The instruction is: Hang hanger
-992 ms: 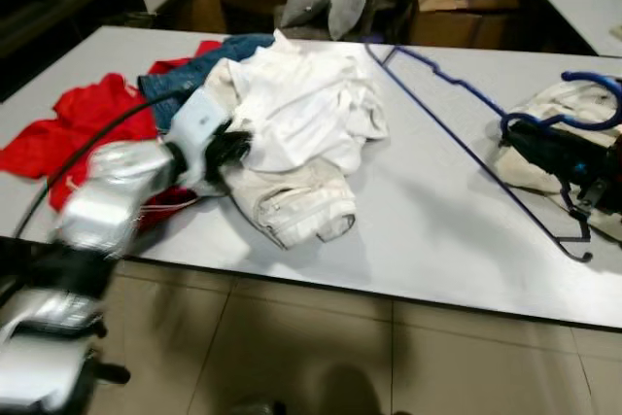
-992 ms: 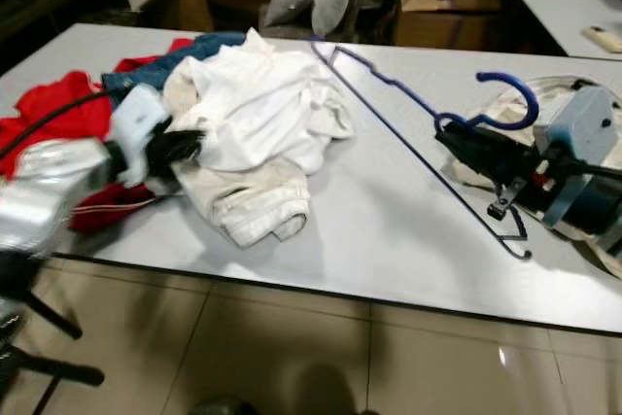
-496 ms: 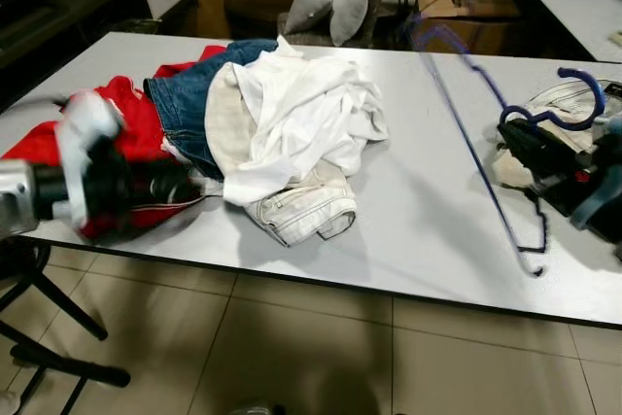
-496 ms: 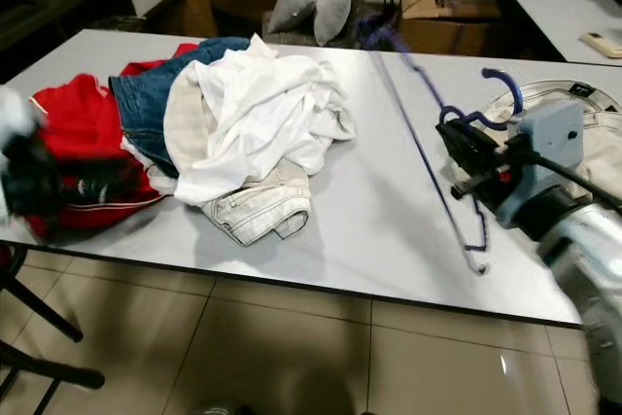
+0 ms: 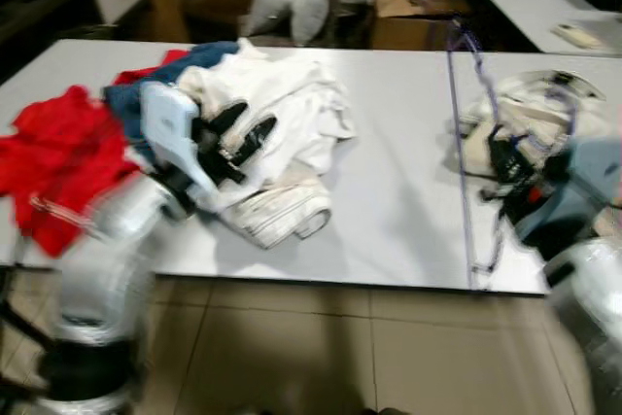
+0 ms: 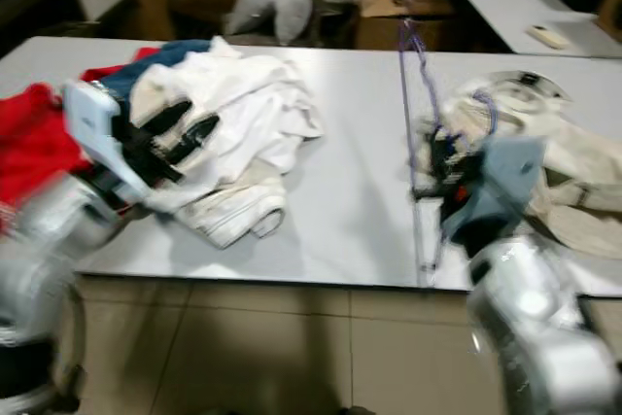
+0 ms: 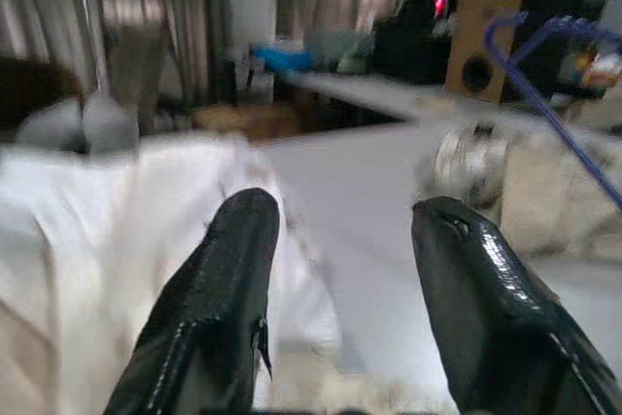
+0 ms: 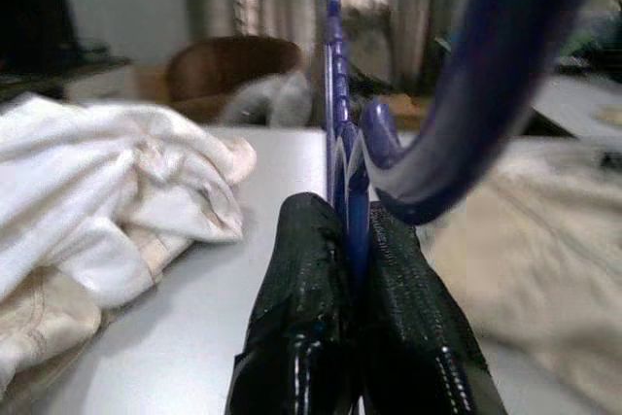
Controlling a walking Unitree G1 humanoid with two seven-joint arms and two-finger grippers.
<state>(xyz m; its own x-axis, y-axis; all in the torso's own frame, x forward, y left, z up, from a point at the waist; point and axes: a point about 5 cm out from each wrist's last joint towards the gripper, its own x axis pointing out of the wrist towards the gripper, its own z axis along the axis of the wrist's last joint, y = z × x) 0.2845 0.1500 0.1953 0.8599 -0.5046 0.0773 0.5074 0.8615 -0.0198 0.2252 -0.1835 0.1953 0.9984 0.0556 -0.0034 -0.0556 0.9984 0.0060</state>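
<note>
Right hand (image 8: 352,240) is clenching one blue hanger (image 6: 413,114); left hand (image 7: 340,230), released, is hovering over one clothes pile (image 5: 282,133) on the counter (image 5: 389,191).

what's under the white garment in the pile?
Under the white garment: beige trousers stick out at the table's front, jeans and red clothes beside. Anything deeper is covered.

The two eye views are looking forward and down from the head at the table (image 5: 389,123), both taking in the clothes pile (image 5: 272,133) and both arms, blurred. The left wrist camera is peering close along its gripper (image 7: 335,240) across the table toward curtains, sharing the pile with the eye views. The right wrist camera is looking very near along its gripper (image 8: 355,230), sharing the hanger (image 8: 335,94).
</note>
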